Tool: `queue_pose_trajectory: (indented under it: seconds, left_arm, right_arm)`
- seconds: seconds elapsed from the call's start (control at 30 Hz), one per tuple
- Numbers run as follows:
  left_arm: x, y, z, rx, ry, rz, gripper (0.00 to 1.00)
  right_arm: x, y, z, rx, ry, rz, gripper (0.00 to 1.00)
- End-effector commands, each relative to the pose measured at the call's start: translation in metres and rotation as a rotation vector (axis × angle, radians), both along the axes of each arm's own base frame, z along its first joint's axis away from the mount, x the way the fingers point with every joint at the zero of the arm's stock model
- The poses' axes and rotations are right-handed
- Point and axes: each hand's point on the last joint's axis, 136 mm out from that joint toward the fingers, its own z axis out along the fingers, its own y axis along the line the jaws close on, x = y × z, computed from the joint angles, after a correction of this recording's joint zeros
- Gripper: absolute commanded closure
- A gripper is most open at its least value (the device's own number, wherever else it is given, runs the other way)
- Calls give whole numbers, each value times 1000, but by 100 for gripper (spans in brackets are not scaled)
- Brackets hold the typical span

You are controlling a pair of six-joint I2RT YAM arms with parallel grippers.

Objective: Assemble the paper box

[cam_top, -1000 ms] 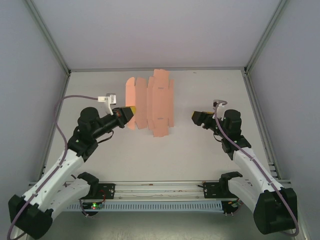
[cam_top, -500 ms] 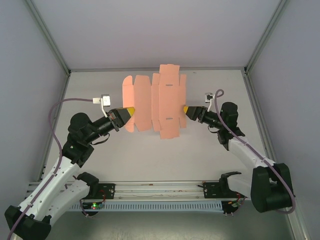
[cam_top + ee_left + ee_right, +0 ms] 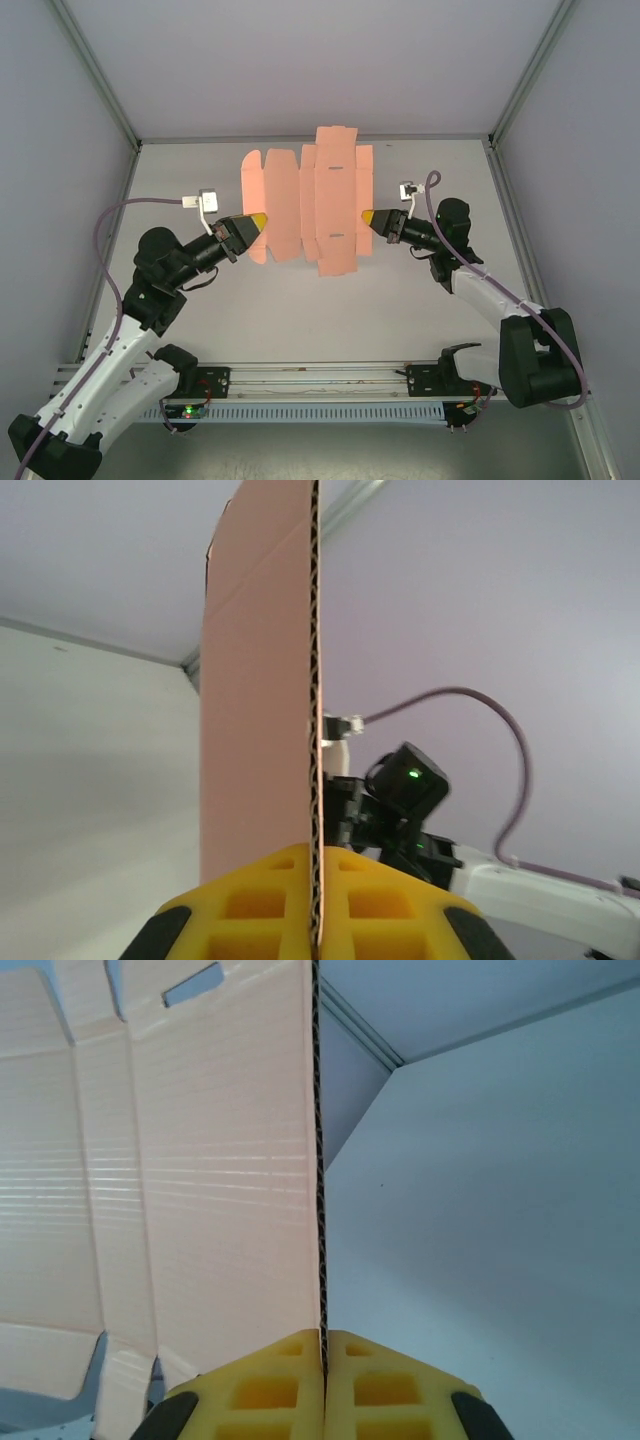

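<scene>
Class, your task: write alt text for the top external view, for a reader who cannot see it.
The paper box, a flat, unfolded salmon-pink sheet with flaps, is held between two robot arms. The left claw pinches its left edge and the right claw pinches its right edge. A pale table lies beneath, enclosed by grey walls.

No legible txt, labels, brands or nos. anywhere. The paper box (image 3: 300,205) is plain card, no print.

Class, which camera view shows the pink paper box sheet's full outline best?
Top external: the paper box shows whole, with all flaps. The left wrist view gives it nearly edge-on; the right wrist view, one face cut off.
</scene>
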Motion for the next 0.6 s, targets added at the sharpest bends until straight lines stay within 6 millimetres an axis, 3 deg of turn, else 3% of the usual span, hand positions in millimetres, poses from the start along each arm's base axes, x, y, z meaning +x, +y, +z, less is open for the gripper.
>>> queue_pose_trajectory:
  seconds: [0.0,0.03,0.07,0.13,0.23,0.4,0.57]
  left_arm:
    - [16,22,-43,130,101,183,38]
    - [23,37,-67,192,172,272,13]
    - [26,50,-89,256,230,346,0]
    - [27,80,-133,379,358,498,0]
    - [16,109,-174,510,486,611,0]
    - [3,121,-196,603,567,633,0]
    - [11,101,-187,547,523,546,0]
  right_arm:
    - [-1,0,-2,-107,-53,-14,100]
    - [0,-1,-13,-170,-39,-37,100]
    - [0,-2,-22,-232,-33,-50,100]
    - [-1,-3,-41,-355,-14,-71,100]
    - [-7,-2,-71,-518,12,-51,100]
    - [-5,-10,-121,-887,18,-48,100]
    - [17,-16,-133,-1342,-201,-90,100]
